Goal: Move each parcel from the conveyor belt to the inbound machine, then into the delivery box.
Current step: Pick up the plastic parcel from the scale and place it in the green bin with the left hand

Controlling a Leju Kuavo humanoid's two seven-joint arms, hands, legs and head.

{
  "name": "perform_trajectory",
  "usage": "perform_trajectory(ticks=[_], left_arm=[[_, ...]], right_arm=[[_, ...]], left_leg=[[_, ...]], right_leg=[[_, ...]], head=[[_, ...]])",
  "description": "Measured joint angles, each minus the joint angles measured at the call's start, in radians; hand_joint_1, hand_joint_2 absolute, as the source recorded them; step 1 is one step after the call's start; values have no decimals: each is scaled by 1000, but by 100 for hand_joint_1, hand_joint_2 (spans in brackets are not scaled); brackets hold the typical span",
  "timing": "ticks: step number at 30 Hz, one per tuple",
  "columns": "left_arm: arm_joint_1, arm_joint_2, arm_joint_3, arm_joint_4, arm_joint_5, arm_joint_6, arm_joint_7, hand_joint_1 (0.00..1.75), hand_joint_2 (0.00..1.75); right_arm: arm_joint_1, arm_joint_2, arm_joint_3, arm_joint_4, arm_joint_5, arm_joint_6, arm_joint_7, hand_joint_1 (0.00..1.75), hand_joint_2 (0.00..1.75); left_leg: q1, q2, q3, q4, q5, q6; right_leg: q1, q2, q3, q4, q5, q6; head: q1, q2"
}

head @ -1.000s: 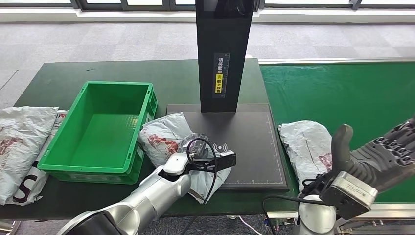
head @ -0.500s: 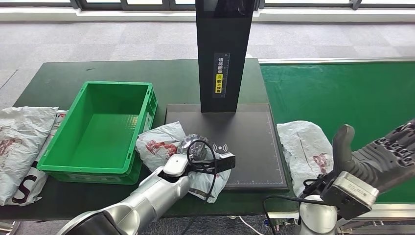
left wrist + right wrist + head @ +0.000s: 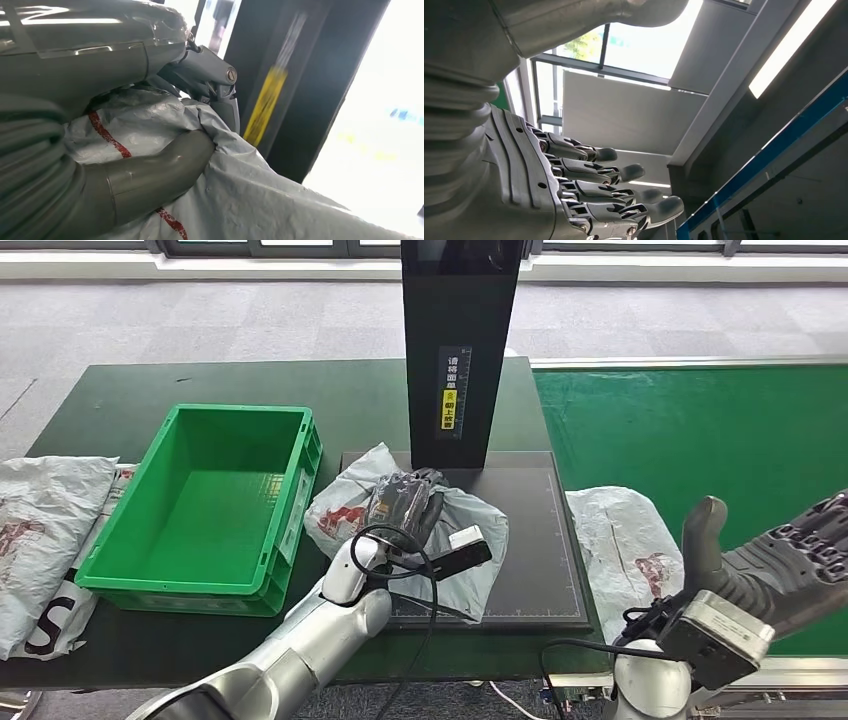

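The left hand (image 3: 403, 506) grasps a grey parcel (image 3: 470, 540) over the black scanner plate (image 3: 530, 540), near its upright column (image 3: 460, 350) (green crate (image 3: 215, 502) to the left). The right hand (image 3: 800, 565) is released, fingers spread, beside another parcel (image 3: 625, 540).

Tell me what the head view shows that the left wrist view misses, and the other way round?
Only the head view shows the green box, the belt, a second parcel and the right hand. Only the left wrist view shows the thumb pressed into the bag. Both show the left hand holding the parcel by the black column.
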Motion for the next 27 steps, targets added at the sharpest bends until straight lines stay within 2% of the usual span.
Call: perform_trajectory(ticks=[4,7,9,20,27], left_arm=[[59,-3,99,-337,-294,10,-9,175,175],[92,-5,145,-545,-344,11,-31,175,175],[107,-6,162,-635,-340,11,-50,175,175],[115,-6,172,-685,-342,11,-58,175,175],[146,-8,203,-857,-358,11,-58,175,175]], right_arm=[[0,0,-1,0,-2,0,0,0,175],[-1,0,-2,1,-6,0,0,0,175],[-1,0,-3,2,-9,0,0,0,175],[-1,0,-4,2,-10,0,0,0,175],[-1,0,-7,6,-12,1,0,0,175]], left_leg=[[0,1,-1,0,0,0],[0,1,-1,0,-1,-1],[0,1,-1,0,-1,-1],[0,0,-1,0,-1,-1],[0,0,-1,0,-1,-1]], right_leg=[[0,1,-1,0,0,0],[0,1,-2,0,0,0],[0,1,-2,0,-1,0],[0,1,-1,0,-1,0],[0,0,-1,0,0,0]], head=[[0,0],[0,0],[0,0],[0,0],[0,0]])
